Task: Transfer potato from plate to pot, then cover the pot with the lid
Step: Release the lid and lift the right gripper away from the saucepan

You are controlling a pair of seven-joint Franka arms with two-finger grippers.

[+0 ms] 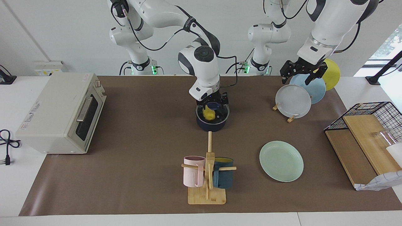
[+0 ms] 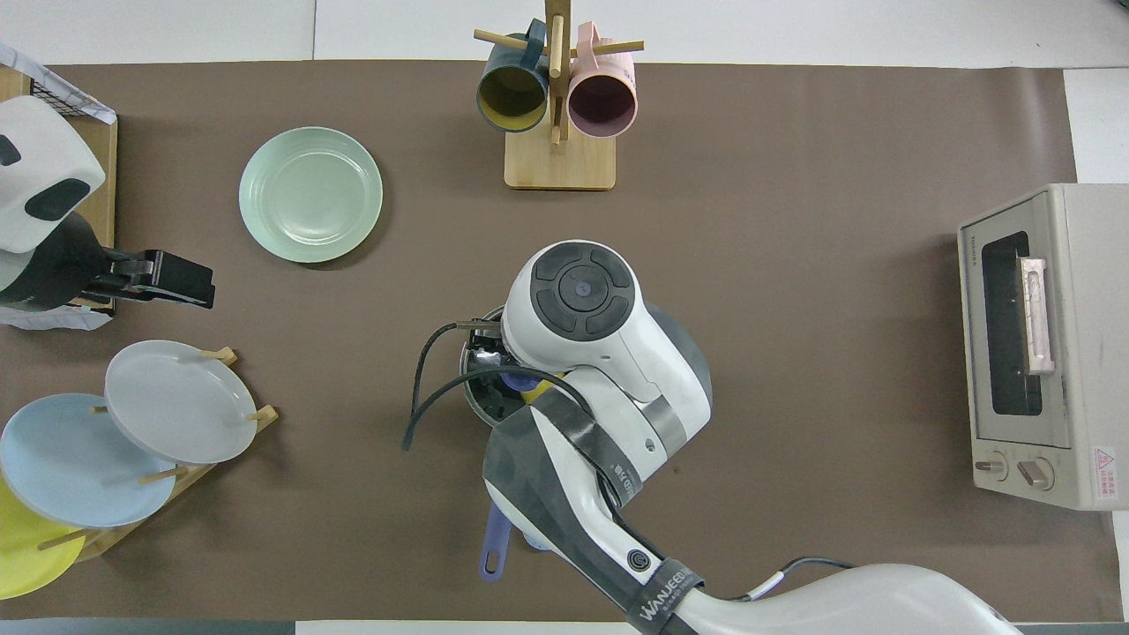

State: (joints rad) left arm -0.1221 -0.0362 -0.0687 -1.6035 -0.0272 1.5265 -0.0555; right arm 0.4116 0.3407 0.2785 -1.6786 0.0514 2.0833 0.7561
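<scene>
While I am watching the facing view, my right gripper (image 1: 213, 105) has just let go of the blue-knobbed clear glass lid (image 1: 212, 112) on the dark navy pot (image 1: 211, 125), bright yellow potato (image 1: 208, 114) inside; the pale mint-green plate (image 1: 281, 160) is lying bare. Overhead, my left gripper (image 2: 181, 280), fingers indiscernible, is waiting above the table beside the upright plate rack (image 2: 159, 414).

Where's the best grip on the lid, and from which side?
The blue knob at the centre of the lid, from straight above: the lid lies flat over the pot, and the knob is its only raised part. The right gripper is over it.
</scene>
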